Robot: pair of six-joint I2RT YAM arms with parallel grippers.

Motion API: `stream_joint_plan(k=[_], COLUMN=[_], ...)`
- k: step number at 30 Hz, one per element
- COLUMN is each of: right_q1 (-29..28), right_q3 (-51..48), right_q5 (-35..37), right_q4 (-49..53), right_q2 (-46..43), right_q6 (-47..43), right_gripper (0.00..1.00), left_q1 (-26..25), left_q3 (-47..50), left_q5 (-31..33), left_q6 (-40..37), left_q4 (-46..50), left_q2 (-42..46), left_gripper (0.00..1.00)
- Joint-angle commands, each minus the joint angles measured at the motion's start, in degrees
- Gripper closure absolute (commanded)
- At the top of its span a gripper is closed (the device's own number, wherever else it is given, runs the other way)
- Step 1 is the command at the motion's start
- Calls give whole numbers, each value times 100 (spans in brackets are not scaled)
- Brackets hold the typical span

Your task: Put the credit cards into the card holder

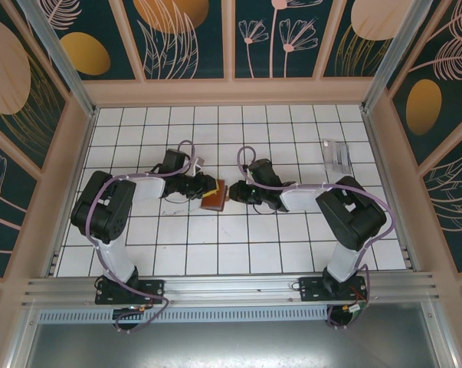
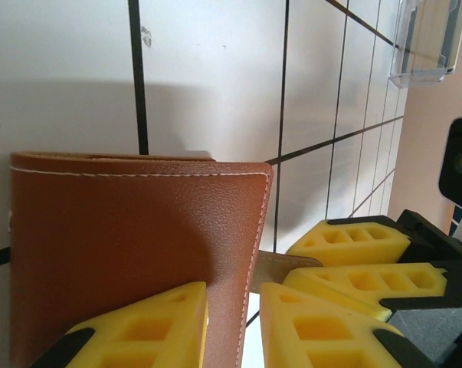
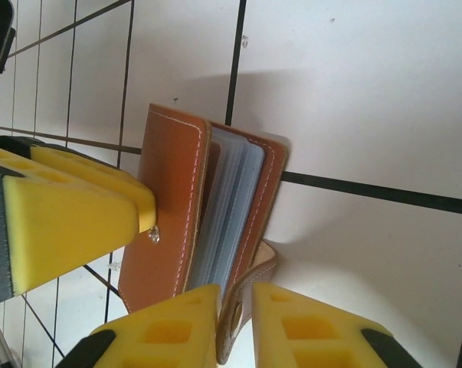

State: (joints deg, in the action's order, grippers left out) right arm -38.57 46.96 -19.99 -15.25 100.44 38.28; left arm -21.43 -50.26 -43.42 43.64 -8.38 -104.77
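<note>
Mid-table, your two pincers meet at the card holder point(image 1: 214, 198), which sits between them on the tiled table point(image 1: 253, 249). It is well clear of the enclosure walls point(image 1: 385, 153), with bare tiles open all around. Your left pincer point(image 1: 198, 186) is closing on the brown cover. Your right pincer point(image 1: 235, 192) is part open at the little closing tab point(image 3: 246, 307). The covers gape slightly, showing pale grey-blue leaves point(image 3: 231, 203); whether they are cards or sleeves you cannot tell. A clear plastic stand point(image 1: 338, 155) sits well apart, far right.
</note>
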Motion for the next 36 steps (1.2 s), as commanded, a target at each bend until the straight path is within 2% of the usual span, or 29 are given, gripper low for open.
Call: stream_joint_plan(k=[1,6,8,11,14,23,30,36], right_q1=[29,11,8,7,-1,-72,-186,-354], right_q3=[197,272,266,292,296,308,593,1020], right_q5=[-106,-52,-5,-5,-43,-119,-262,-177], right_q4=[-5,111,135,191,220,74,157,417], right_q2=[-124,-188,-243,-273,-213,-147,114,465], right_q6=[-7,-22,-14,-57,-76,-4,21,67], right_gripper=[82,71,70,75,85,100,100,100], left_q1=[7,7,7,7,7,7,7,7], left_q3=[-41,-28,-21,9,-35,77,325,394], left_q5=[150,301,325,377,352,345,93,122], left_q6=[-46,-21,4,49,40,221,709,769], left_q4=[193,306,337,302,346,177,-366,-410], left_q2=[-120,-132,-132,-107,-149,-94,-41,60], left_gripper=[74,74,74,75,76,77,81,83])
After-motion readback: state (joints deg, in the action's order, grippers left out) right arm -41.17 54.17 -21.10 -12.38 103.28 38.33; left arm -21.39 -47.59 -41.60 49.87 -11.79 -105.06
